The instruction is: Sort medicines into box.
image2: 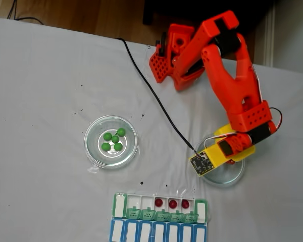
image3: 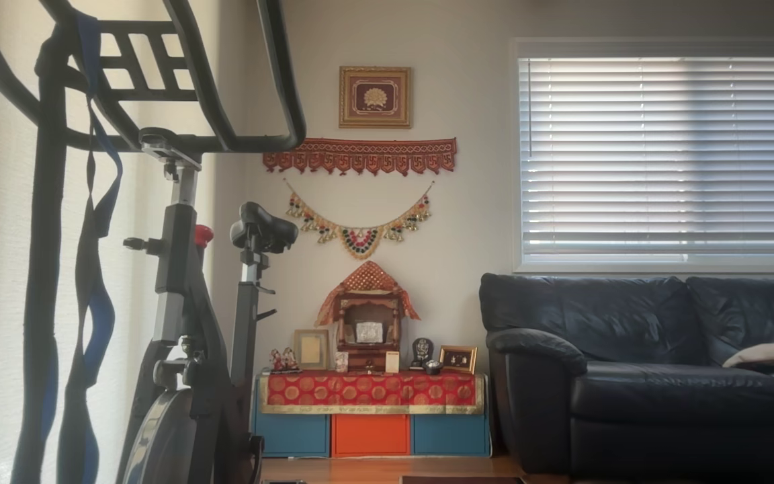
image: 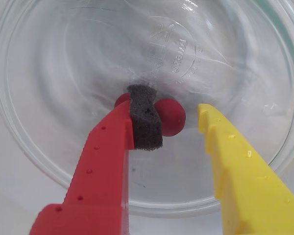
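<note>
gripper [image: 179, 125] jaws apart, red finger [image: 105, 161] foam-padded, yellow finger [image: 235, 166] bare | dark red ball [image: 170, 116] between them, second red ball [image: 121, 100] behind the pad | glass dish [image: 39, 147] embossed "pyrex" (mirrored) | fixed view: three red balls [image2: 172, 203] in green-lidded box [image2: 119, 204], day labels unreadable; five green balls [image2: 113, 139] in the left dish [image2: 93, 151]

Embossed lettering is seen on the base of the clear round glass dish [image: 176, 54] in the wrist view, upside down; it appears to read "pyrex", not fully legible. Day labels on the translucent green hinged lids of the pill organizer row [image2: 161, 216], at the table's bottom edge in the fixed view, are too small to be read.
</note>
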